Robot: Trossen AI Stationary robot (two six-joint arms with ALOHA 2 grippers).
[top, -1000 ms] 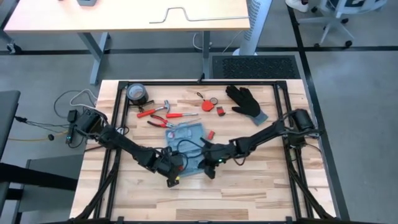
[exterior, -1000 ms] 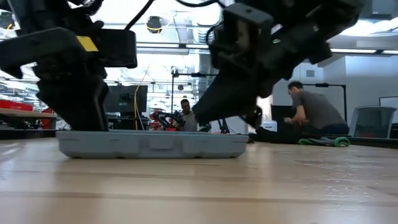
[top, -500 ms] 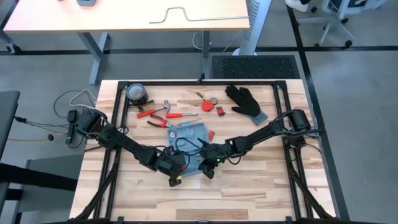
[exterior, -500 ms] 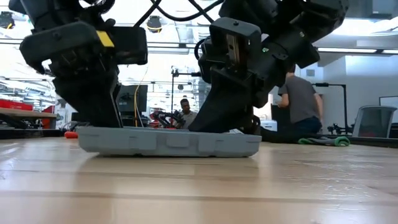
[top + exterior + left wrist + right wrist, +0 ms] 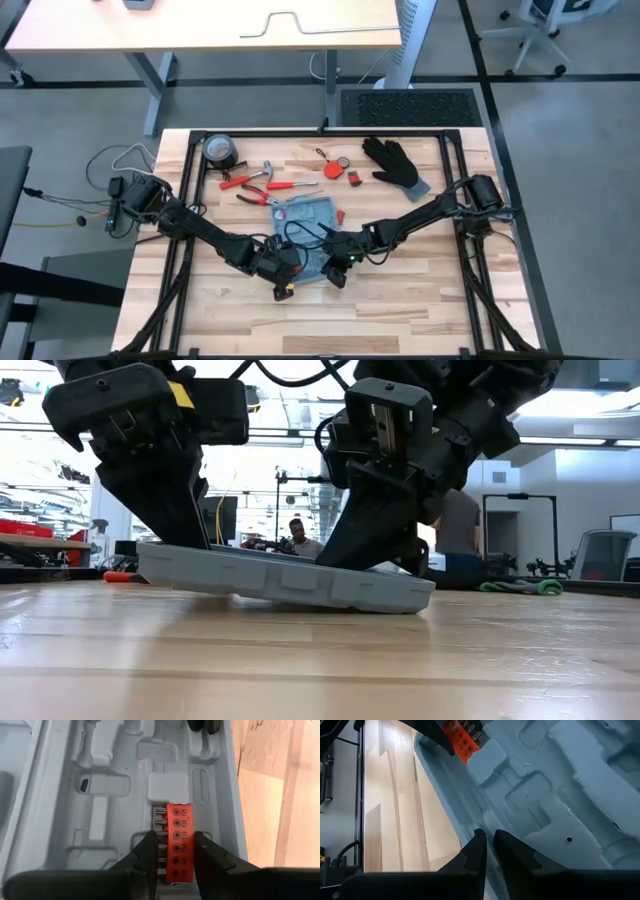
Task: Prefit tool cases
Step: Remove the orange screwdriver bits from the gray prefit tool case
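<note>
Left arm: extended from the table's left edge toward the middle, left gripper (image 5: 272, 262) lowered over the near-left part of the tool case (image 5: 305, 225). Fingers (image 5: 150, 851) on either side of a red bit holder (image 5: 178, 842), still seated in the grey moulded recesses.

Right arm: extended from the right edge toward the middle, right gripper (image 5: 338, 268) at the near-right edge of the tool case. Fingers (image 5: 479, 851) nearly together, pinching the case rim between them.

Tool case: open, near the centre of the wooden table (image 5: 420, 300), between both grippers. Low view: left end raised off the table, right end resting on it, whole tray tilted.

Change from one second ago: case then flat on the table; at half a second, left end barely lifted; now clearly tilted. Both grippers in roughly the same places above the case throughout.

Count: one tool case, one bit holder, two grippers. Far side of table: one black glove (image 5: 397, 164), one dark tape roll (image 5: 219, 151), red-handled hand tools (image 5: 262, 182), number unclear. Low view: two people in the room beyond.
</note>
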